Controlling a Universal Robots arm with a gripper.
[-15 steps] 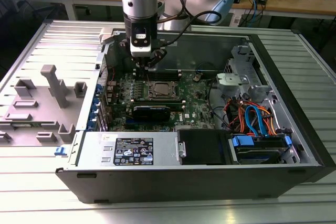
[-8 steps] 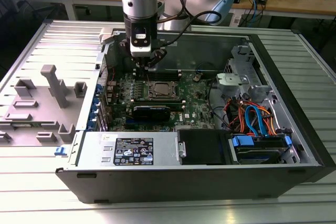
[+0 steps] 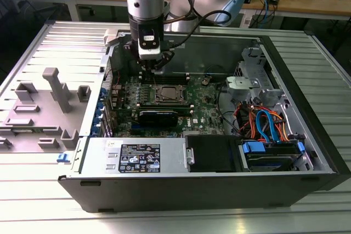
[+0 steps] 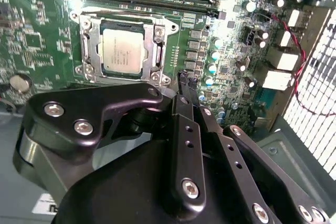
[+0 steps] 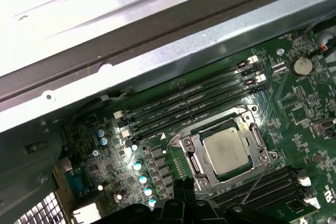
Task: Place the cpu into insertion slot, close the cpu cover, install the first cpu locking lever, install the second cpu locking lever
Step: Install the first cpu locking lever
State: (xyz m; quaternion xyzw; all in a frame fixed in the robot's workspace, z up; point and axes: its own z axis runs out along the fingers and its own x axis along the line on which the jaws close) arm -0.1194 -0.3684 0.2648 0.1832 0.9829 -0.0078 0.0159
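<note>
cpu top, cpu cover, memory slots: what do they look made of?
The cpu: looks like metal, a dull silver-grey matte lid with a soft, even sheen. The cpu cover: probably stamped sheet metal, brighter silvery, thin edges with glints. The memory slots: likely black plastic, matte, no glints.

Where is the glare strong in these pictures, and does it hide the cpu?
First wrist view: the pale metal surface is washed out white, yet the cpu is readable. Second wrist view: the vent grille is blown out; the cpu only gleams softly. Exterior view: the table slats reflect light.
</note>
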